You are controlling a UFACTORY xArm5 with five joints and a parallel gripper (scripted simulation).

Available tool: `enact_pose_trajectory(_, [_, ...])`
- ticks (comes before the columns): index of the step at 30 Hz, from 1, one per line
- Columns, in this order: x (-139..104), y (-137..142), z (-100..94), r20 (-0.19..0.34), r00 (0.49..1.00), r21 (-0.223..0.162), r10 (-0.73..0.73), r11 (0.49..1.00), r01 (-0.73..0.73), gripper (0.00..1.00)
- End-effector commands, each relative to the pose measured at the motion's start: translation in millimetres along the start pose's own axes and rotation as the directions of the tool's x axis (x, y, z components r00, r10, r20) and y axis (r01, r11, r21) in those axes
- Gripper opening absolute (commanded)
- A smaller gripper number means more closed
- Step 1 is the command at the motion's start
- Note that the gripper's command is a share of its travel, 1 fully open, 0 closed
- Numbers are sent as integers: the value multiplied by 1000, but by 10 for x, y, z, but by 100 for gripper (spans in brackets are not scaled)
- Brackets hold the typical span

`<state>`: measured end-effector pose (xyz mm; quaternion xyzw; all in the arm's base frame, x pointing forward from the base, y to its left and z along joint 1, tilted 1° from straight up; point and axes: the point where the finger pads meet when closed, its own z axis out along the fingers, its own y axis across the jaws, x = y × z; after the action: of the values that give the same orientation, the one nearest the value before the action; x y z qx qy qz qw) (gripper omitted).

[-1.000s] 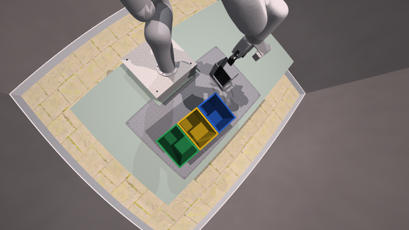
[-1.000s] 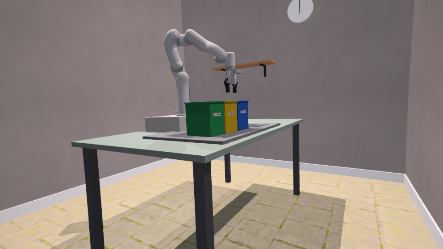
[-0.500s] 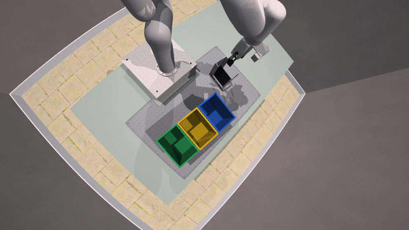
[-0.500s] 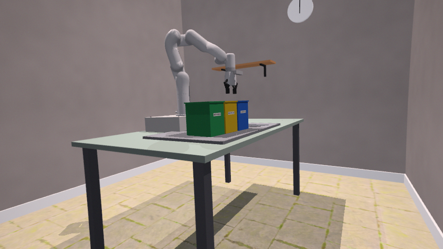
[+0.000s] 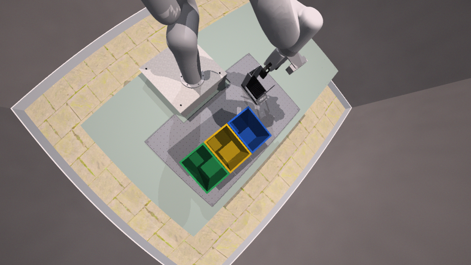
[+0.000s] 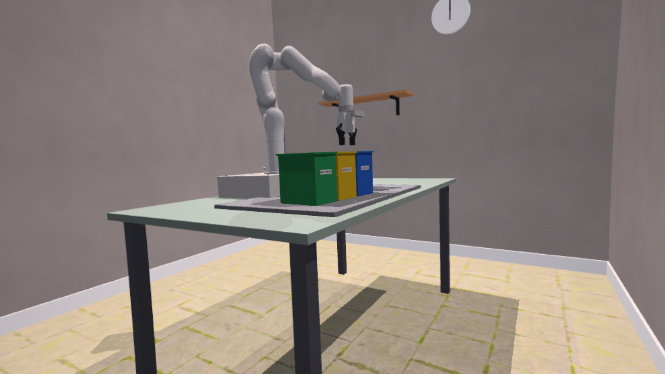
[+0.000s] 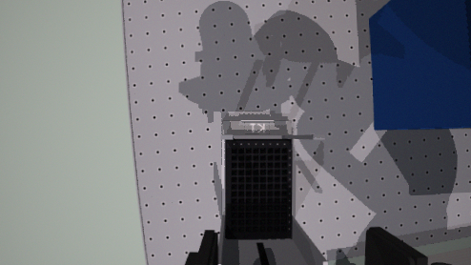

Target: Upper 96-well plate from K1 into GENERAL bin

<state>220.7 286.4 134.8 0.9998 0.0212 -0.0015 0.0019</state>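
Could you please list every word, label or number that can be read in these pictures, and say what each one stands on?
"K1", seen upside down in the wrist view: on the tag of the stack rack, at the end of the black well plate.
Green bin, yellow bin, blue bin: each bears a small white label, too small to read.
Nothing else is readable.

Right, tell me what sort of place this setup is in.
Probably a lab-automation test cell in a bare room: a robot arm on a table, a rack marked K1 holding a well plate, and three labelled bins, with the blue bin at one end.
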Motion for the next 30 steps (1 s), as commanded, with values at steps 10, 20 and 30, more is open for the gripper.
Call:
enact_pose_trajectory(10, [7, -12, 174, -2, 1000, 3, 0, 1000, 0, 100])
enact_pose_trajectory(20, [6, -14, 307, -2, 1000, 3, 0, 1000, 0, 100])
enact_pose_trajectory(30, [4, -15, 474, -2, 1000, 3, 0, 1000, 0, 100])
